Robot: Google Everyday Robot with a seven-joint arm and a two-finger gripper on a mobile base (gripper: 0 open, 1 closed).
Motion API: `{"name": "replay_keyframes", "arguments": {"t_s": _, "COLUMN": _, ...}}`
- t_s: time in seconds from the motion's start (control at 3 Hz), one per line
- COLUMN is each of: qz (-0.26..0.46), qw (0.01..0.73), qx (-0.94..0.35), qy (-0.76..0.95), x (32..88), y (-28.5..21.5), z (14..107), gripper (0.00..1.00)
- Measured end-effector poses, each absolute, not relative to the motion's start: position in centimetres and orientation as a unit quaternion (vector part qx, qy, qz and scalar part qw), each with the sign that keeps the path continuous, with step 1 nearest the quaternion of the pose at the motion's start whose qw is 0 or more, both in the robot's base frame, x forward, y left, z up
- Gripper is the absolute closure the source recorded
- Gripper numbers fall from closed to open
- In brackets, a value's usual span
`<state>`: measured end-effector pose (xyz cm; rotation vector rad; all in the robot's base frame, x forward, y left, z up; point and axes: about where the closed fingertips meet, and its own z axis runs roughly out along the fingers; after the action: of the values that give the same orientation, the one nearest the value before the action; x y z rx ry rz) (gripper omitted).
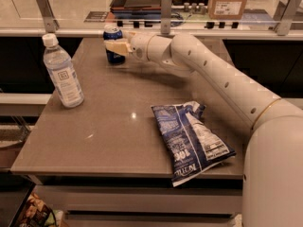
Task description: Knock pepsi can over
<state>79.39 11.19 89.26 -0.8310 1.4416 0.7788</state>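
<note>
The pepsi can (112, 57) is dark blue with a silver top. It stands upright at the far edge of the grey table (118, 126), left of centre. My gripper (116, 47) reaches in from the right at the end of the long white arm (213, 74). It sits right against the front of the can at mid height and covers part of it.
A clear water bottle (62, 73) with a white cap stands at the table's left side. A blue-and-white chip bag (191, 141) lies near the front right. A counter with metal posts (165, 8) and a cardboard box (229, 0) runs behind the table.
</note>
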Motion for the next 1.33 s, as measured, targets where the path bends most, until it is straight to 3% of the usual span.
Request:
{"name": "replay_keyframes", "arguments": {"t_s": 0.33, "qz": 0.338, "qw": 0.606, "qx": -0.361, "qy": 0.623, "x": 79.3, "y": 11.5, "z": 89.3, "gripper": 1.00}}
{"name": "replay_keyframes", "arguments": {"t_s": 1.33, "qz": 0.321, "qw": 0.602, "qx": -0.354, "qy": 0.640, "x": 78.5, "y": 9.3, "z": 90.5, "gripper": 1.00}}
